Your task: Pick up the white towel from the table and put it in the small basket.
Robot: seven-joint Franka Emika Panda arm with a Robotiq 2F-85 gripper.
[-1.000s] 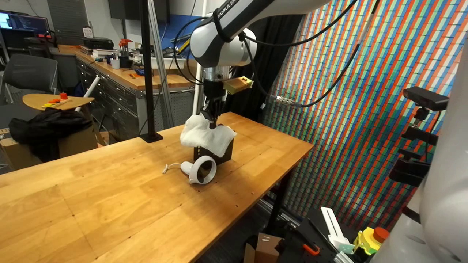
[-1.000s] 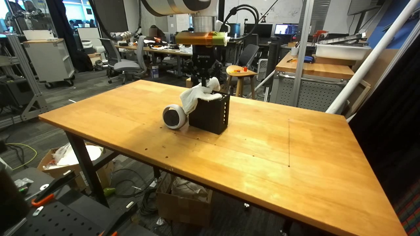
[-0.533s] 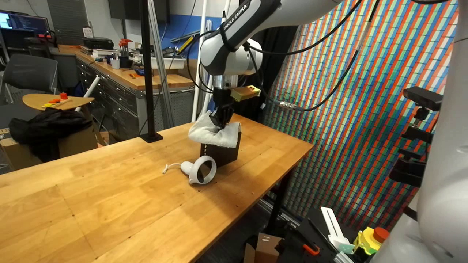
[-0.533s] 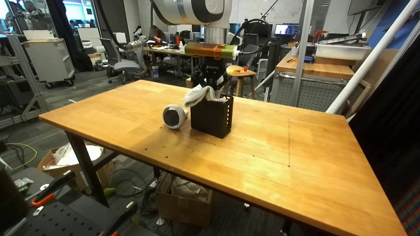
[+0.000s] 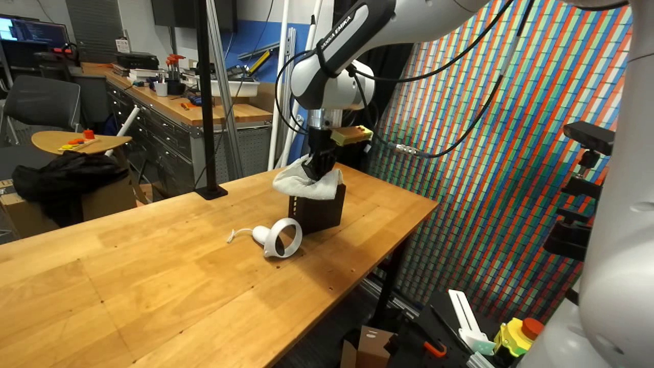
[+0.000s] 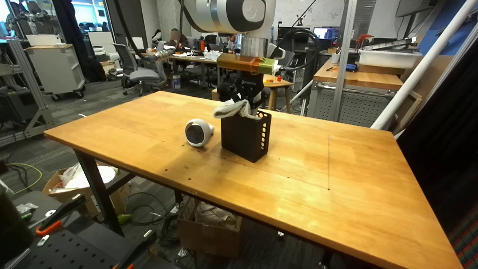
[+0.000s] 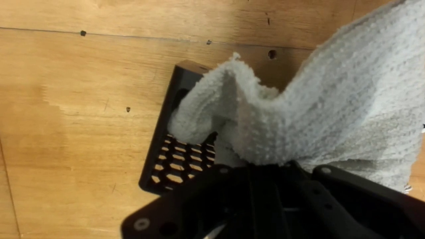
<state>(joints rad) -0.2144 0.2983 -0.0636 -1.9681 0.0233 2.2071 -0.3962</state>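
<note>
1. White towel (image 7: 318, 113): lay crumpled over the top of the small basket (image 6: 241, 138), one fold turned in above the perforated interior and the broader part overhanging the rim. How far down the cloth reached could not be told.
2. Gripper (image 7: 272, 167): pointed downward into the towel, jaws closed and fingertips among its folds; whether any cloth was pinched between them could not be told.
3. Small basket: black and box-shaped, stood upright on the table (image 5: 168, 266) directly beneath the towel and gripper. Rows of holes pierced the narrow side seen in an exterior view.
4. Controller (image 6: 206, 131): white and ring-shaped, lay on the table near the basket, a thin cord (image 5: 232, 235) trailing from its handle. Bare wood separated the two in an exterior view.
5. Table: its light-brown planks, marked by seams and small dark holes, extended well past these objects.
6. Black post (image 5: 207, 128): rose from a flat base plate (image 5: 212, 193) at the table's edge.
7. Workbench (image 5: 253, 113): stood beyond the table, its front fitted with dark drawers (image 5: 156, 135) and its top cluttered with tools (image 5: 175, 61).
</note>
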